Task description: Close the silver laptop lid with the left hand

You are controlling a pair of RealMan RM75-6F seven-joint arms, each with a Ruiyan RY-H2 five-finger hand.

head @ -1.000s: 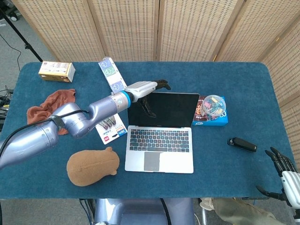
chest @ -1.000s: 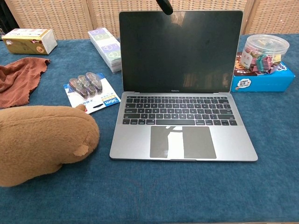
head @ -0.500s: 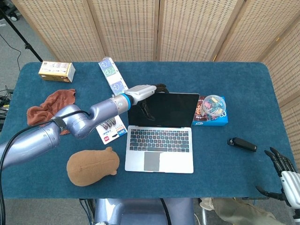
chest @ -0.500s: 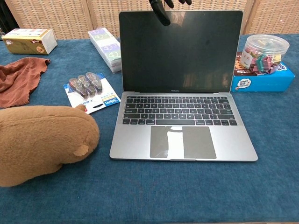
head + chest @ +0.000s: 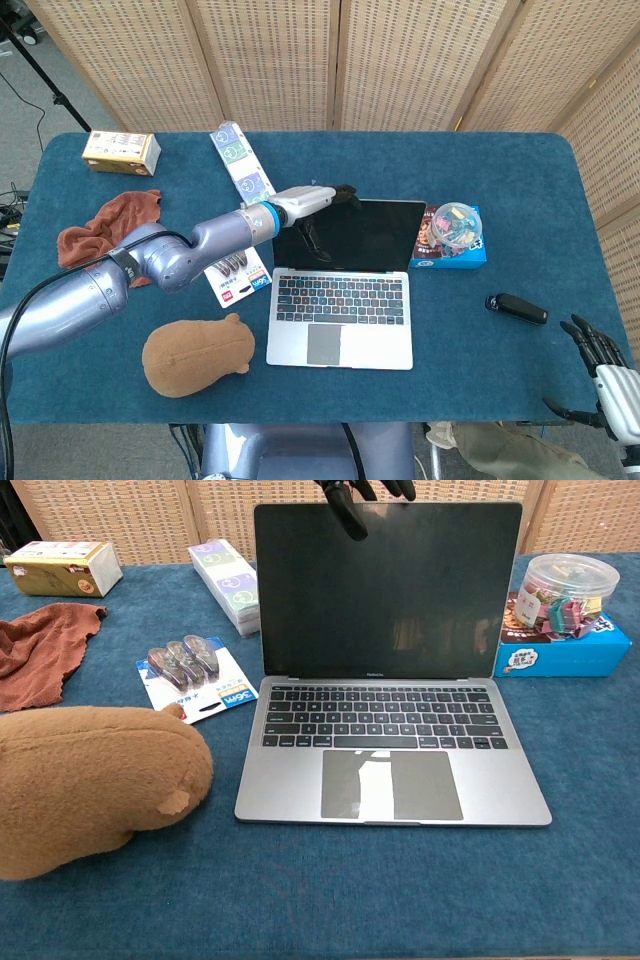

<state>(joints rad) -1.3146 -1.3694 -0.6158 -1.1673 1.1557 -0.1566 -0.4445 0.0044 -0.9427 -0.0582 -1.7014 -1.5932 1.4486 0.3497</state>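
The silver laptop stands open in the middle of the blue table, its dark screen upright and facing me. My left hand reaches in from the left to the lid's top left corner. Its dark thumb is on the screen side, its other fingers behind the lid's top edge; it holds nothing. My right hand hovers off the table's front right corner, fingers spread and empty.
A brown plush lies left of the laptop, with a tape pack behind it. A blue box with a plastic jar sits right of the screen. A black device, a rust cloth and two boxes lie around.
My left hand has moved down and right onto the lid's top edge, its fingers now behind the lid, only the thumb in front. The lid has tipped forward very slightly. The right hand stayed put.
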